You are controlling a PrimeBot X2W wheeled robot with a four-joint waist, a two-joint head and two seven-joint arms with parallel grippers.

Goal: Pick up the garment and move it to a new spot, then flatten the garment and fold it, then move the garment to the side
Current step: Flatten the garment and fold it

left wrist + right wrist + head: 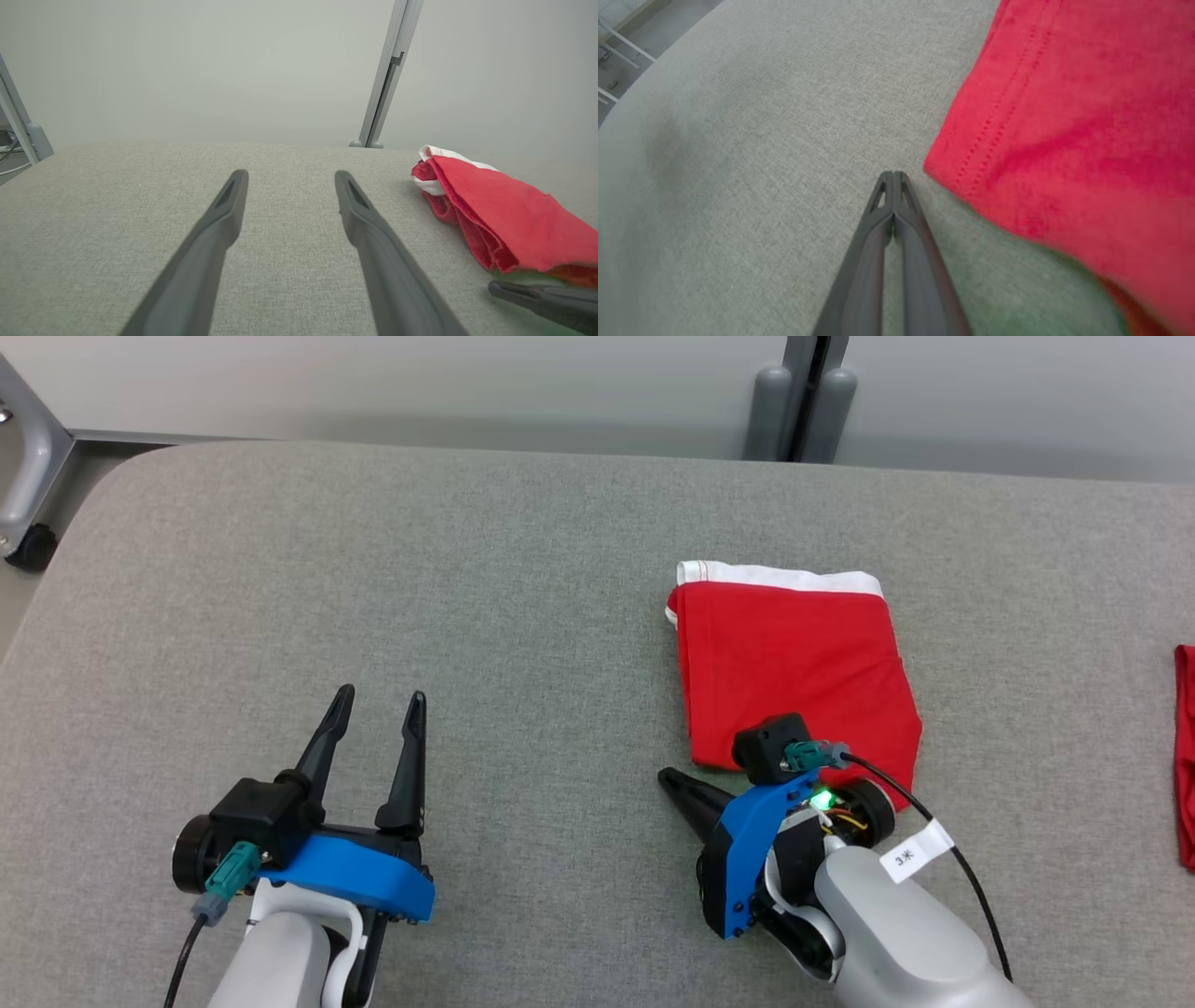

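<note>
My right pincer (667, 777) is closed tight and empty, tips together over the grey fabric tabletop (467, 569), just beside the near corner of the white-edged folded red cloth garment (794, 663); my left pincer (383, 695) stands wide, well apart.

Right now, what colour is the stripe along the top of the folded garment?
White, along the red garment's far edge; the head view shows it best.
</note>
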